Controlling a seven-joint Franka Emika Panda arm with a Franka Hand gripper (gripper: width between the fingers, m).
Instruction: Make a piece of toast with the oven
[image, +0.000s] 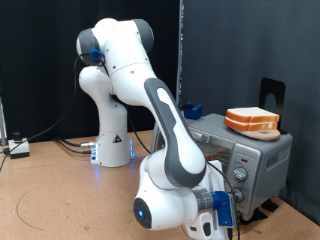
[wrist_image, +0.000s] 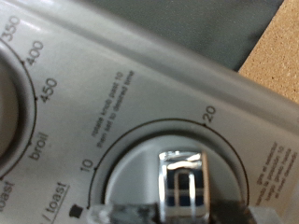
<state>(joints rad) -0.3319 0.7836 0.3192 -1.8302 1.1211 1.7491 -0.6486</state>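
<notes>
The silver-grey toaster oven (image: 268, 160) stands at the exterior view's right. A stack of bread slices (image: 252, 120) with pale faces and orange-brown crusts lies on its top. My gripper (image: 232, 195) is low in front of the oven's knob panel, right at a round knob (image: 240, 176). The wrist view is very close to the panel (wrist_image: 187, 84). It shows the chrome grip of the timer knob (wrist_image: 184, 179), with marks 10 and 20 around it. Only blurred dark shapes at that view's edge show of my fingers. The oven door is partly hidden behind my arm.
A small blue block (image: 191, 109) sits on top of the oven, at its far left end. A black stand (image: 271, 93) rises behind the bread. A temperature dial (wrist_image: 14, 89) marked 350, 400, 450 and broil is beside the timer. Cables and a small box (image: 17, 147) lie on the brown table at the exterior view's left.
</notes>
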